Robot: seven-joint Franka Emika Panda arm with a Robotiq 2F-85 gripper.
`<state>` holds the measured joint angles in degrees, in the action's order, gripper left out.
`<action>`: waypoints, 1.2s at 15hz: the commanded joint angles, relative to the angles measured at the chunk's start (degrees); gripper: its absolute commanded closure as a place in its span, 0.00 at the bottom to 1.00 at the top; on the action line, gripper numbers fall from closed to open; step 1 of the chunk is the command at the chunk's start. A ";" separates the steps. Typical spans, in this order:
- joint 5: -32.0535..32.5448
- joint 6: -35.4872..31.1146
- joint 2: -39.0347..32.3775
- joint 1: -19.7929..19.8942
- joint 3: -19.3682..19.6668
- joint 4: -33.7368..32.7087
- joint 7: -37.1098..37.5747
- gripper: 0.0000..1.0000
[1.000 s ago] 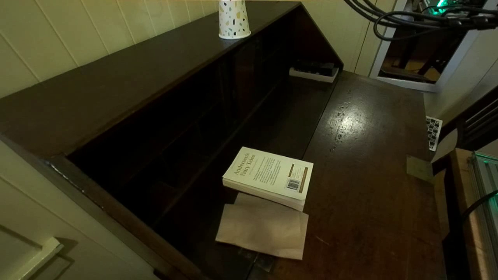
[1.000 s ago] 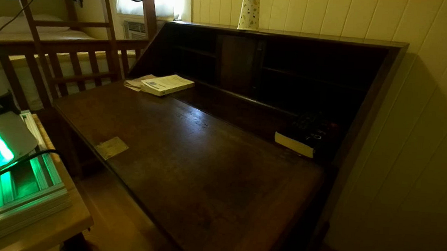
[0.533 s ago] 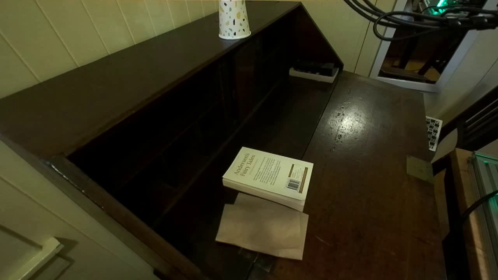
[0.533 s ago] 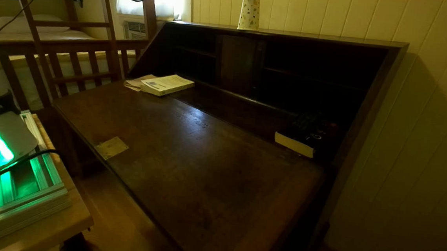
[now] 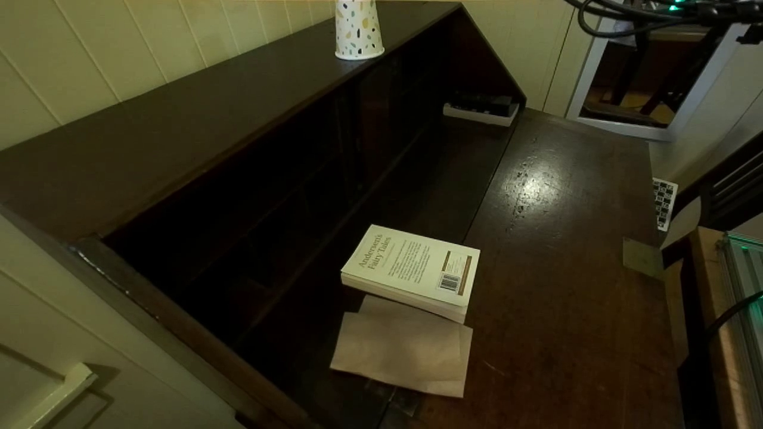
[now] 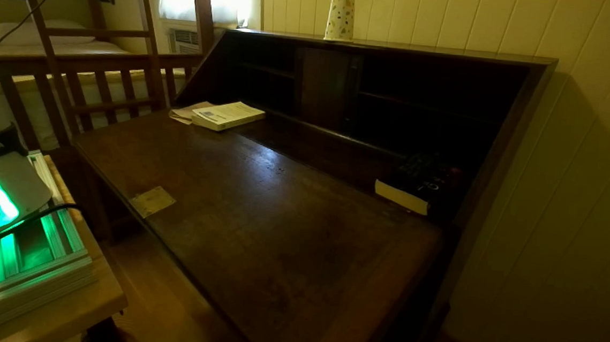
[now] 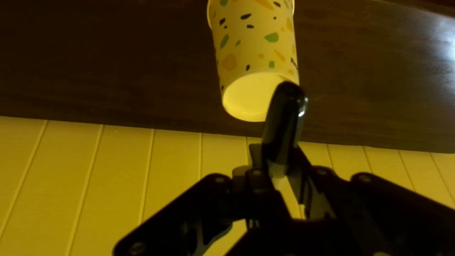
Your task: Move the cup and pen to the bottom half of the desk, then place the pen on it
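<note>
While one small, tapered white paper cup with green, orange and black flecks stands upside down near the front edge of the raised ledge of a large, glossy, dark brown wooden worktop, two black jointed fingers in the wrist view are pinched together around one slender, shiny black pen. The pen's tip overlaps the edge of the cup's upturned base in that view; in an exterior view a pale yellow panelled wall shows directly above the cup, so pen and cup are apart. On the worktop's flat lower part lie one thick cream-white paperback lettered "Andersen's Fairy Tales" and, well apart at the opposite end, one thick black-covered book with pale page edges, two books in all. Light brown paper lies just beside the paperback; whether it is one piece or two cannot be told. One flat, squarish, brass-coloured plate is set at the worktop's outer edge. Near the worktop stands one pale robot base, glowing green.
</note>
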<state>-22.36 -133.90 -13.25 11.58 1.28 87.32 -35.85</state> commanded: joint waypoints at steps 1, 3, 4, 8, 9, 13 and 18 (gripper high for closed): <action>-1.68 -2.11 2.17 1.74 0.35 2.41 -2.08 0.95; -1.86 -2.15 1.72 2.90 1.14 2.51 -2.03 0.95; -2.01 -2.01 1.17 3.61 1.56 2.48 -2.08 0.95; -3.88 0.73 -1.34 7.12 2.81 1.84 -2.76 0.95; -4.81 1.19 -2.25 8.11 2.96 1.77 -3.55 0.95; -6.69 1.90 -6.56 11.49 2.92 0.38 -6.96 0.95; -10.59 4.46 -11.97 14.26 1.28 -3.81 -10.64 0.95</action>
<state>-30.32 -132.82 -21.47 24.17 3.90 88.97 -44.70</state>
